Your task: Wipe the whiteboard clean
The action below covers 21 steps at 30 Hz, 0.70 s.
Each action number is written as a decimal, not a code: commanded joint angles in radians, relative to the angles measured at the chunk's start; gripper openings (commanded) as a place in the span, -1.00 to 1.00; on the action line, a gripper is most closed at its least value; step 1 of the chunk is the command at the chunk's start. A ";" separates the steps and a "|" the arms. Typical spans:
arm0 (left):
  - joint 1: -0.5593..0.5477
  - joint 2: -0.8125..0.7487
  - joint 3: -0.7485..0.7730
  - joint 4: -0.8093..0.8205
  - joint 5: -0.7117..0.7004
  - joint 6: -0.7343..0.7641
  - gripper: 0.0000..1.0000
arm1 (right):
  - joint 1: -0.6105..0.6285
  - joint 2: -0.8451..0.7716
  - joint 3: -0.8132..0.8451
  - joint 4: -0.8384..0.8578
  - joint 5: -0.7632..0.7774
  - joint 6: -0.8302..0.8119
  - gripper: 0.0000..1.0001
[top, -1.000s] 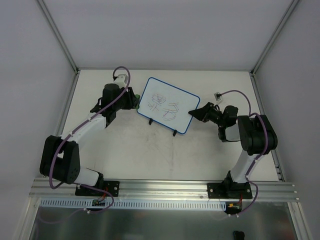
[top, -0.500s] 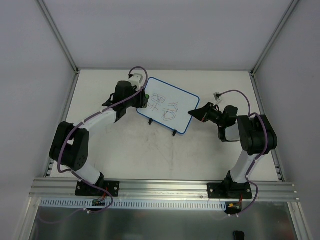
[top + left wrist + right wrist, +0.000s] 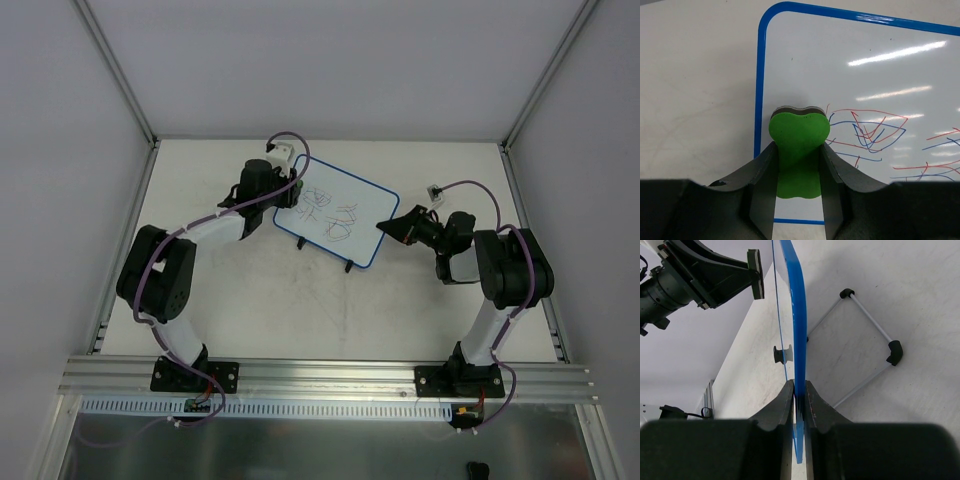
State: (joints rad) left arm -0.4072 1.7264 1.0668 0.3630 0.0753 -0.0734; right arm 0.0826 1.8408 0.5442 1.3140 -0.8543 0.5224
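Note:
The whiteboard (image 3: 340, 215), white with a thin blue frame, stands tilted on the table and bears red and blue scribbles (image 3: 875, 131). My left gripper (image 3: 799, 165) is shut on the green eraser (image 3: 798, 137), whose tip lies at the board's left part, just inside the blue frame and beside the scribbles. My right gripper (image 3: 799, 392) is shut on the board's blue edge (image 3: 798, 330) and holds it from the right side (image 3: 392, 228). The left gripper (image 3: 287, 192) is at the board's left end.
The board's wire stand with black feet (image 3: 894, 351) rests on the table behind the board. A small white camera with a purple cable sits on the right arm's wrist. Metal posts (image 3: 520, 125) frame the table's back corners.
My left arm has moved right and forward, carrying the green eraser from beside the board's left edge onto its left part. The right arm and the board have stayed still.

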 commanded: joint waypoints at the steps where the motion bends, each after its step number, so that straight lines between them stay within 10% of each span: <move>1: -0.010 0.025 0.039 0.122 -0.013 0.026 -1.00 | 0.002 0.006 -0.004 0.218 0.020 -0.053 -1.00; 21: -0.096 0.194 0.211 0.025 0.009 0.040 -1.00 | 0.000 0.001 -0.009 0.218 0.020 -0.067 -0.99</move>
State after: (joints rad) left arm -0.4511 1.8980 1.2480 0.4053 0.0597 -0.0578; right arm 0.0826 1.8408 0.5419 1.3151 -0.8539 0.5205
